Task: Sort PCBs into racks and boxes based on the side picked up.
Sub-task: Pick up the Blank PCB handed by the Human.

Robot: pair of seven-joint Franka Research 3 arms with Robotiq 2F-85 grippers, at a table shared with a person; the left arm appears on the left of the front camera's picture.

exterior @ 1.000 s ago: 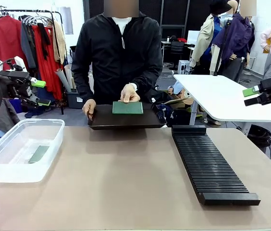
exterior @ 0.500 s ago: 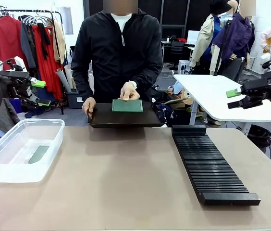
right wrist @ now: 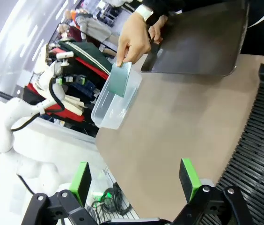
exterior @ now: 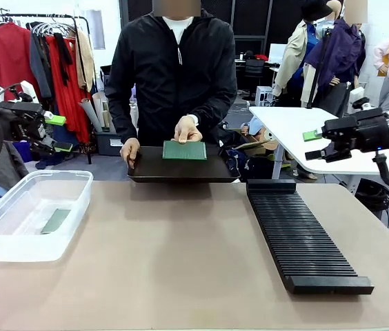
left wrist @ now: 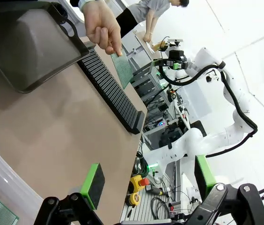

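Across the table, a person's hand holds a green PCB (exterior: 184, 150) just over a shallow black tray (exterior: 181, 172); the same PCB (left wrist: 121, 70) (right wrist: 120, 79) shows a broad face in both wrist views. Another PCB (exterior: 56, 221) lies in the clear box (exterior: 1, 238) at the left. The long black slotted rack (exterior: 298, 234) lies at the right with bare slots. My left gripper (exterior: 58, 133) (left wrist: 148, 180) hangs open at the far left, above and behind the box. My right gripper (exterior: 310, 145) (right wrist: 134, 180) is open too, in the air beyond the rack's far end, pointing toward the person.
The person's other hand (exterior: 129, 150) grips the tray's left rim. A white side table (exterior: 318, 138) stands behind my right gripper. Bare tan tabletop (exterior: 174, 255) lies between box and rack.
My right arm has swung leftward, from the picture's right edge toward the person and the tray. The left arm, the held PCB and the tray have barely moved.
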